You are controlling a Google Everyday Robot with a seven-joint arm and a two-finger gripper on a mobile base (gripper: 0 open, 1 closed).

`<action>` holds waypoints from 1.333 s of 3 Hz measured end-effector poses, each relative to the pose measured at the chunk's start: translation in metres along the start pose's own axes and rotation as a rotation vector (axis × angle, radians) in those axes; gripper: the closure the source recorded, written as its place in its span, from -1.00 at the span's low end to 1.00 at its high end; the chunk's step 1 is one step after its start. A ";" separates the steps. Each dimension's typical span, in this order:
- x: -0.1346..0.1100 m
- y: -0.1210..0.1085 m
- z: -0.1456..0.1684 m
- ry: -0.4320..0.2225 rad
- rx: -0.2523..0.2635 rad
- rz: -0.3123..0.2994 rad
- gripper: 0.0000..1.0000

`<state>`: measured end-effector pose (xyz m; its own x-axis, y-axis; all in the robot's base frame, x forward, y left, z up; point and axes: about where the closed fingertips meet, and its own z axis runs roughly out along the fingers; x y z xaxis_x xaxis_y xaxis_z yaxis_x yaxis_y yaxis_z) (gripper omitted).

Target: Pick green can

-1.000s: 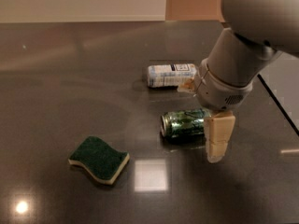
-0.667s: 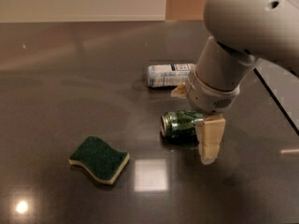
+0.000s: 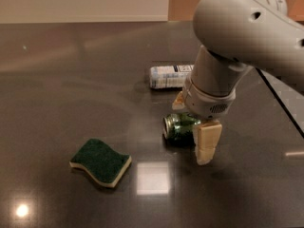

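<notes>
The green can [image 3: 176, 127] lies on its side on the dark table [image 3: 71, 80], its silver end facing left. My gripper [image 3: 192, 122] hangs from the big white arm [image 3: 237, 37] right over the can's right part. It is open. The near cream finger [image 3: 207, 141] stands in front of the can. The far finger [image 3: 179, 101] shows behind it. The can lies between the two fingers. The wrist hides the can's right end.
A white can [image 3: 168, 76] lies on its side just behind the green can and gripper. A wavy dark-green sponge with a cream base [image 3: 100, 161] lies at the front left. The table's right edge [image 3: 285, 108] runs behind the arm.
The arm has swung left and come lower, so the fingers now straddle the can instead of standing at its right end. Both cans and the sponge have not moved.
</notes>
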<state>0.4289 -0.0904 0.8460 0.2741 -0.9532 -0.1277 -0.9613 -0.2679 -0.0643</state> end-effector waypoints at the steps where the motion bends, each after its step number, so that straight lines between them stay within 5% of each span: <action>1: 0.001 0.000 -0.004 0.016 0.002 -0.001 -0.19; 3: 0.004 -0.006 -0.033 0.028 0.032 0.010 0.73; 4: -0.001 -0.011 -0.067 0.016 0.069 -0.004 1.00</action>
<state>0.4370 -0.0956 0.9133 0.2768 -0.9544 -0.1115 -0.9559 -0.2617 -0.1332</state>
